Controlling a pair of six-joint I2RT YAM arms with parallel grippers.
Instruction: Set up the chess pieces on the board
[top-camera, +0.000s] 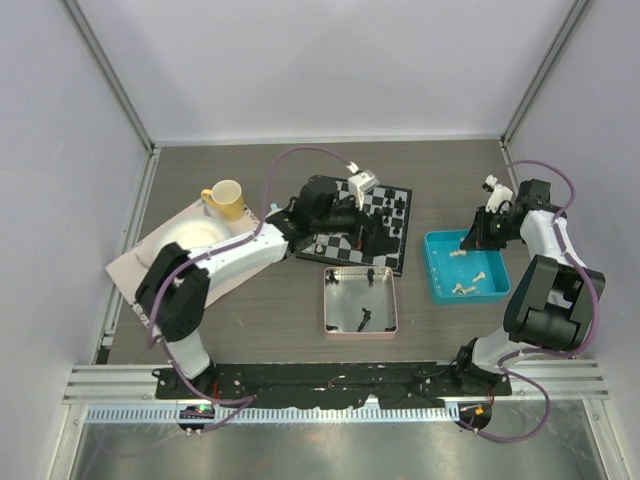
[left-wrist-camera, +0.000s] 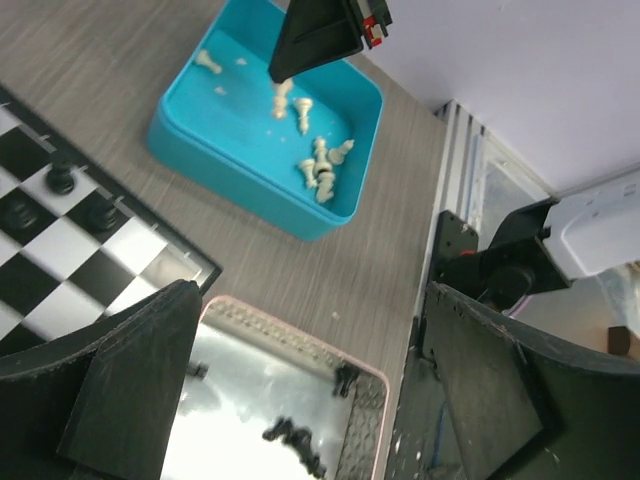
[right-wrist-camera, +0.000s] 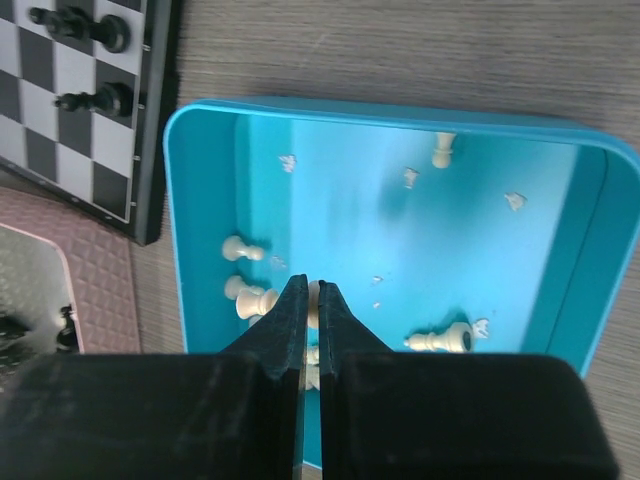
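Currently we have the right gripper (right-wrist-camera: 313, 287) lowered into the blue tray (right-wrist-camera: 400, 108). Its fingers are drawn to a narrow slit, and a sliver of pale plastic shows between the tips. We judge that they pinch one off-white chessman (right-wrist-camera: 313, 294); the grip itself is largely hidden. The loose off-white chessmen (right-wrist-camera: 250, 297) lie just beside the tips, with others scattered across the tray floor.

The left gripper (left-wrist-camera: 310, 390) hovers with its fingers spread wide and nothing between them. It sits above the near corner of the chessboard (top-camera: 390, 255) and the pink tray (top-camera: 325, 300). The chessboard lies near the blue tray, with a strip of tabletop (top-camera: 450, 170) between them. Black chessmen (right-wrist-camera: 95, 100) stand on its squares.

To do this step well, we recommend the following:
- Raise the piece vertically until its base clears the tray wall, so that it snags neither the rim nor its neighbours
- Hold the squeeze constant; so small a piece could twist or pop out
- Approach the chessboard from its open side, well apart from the left arm
- Centre the piece over a free square, lower it until the base sits flat, then open the fingers
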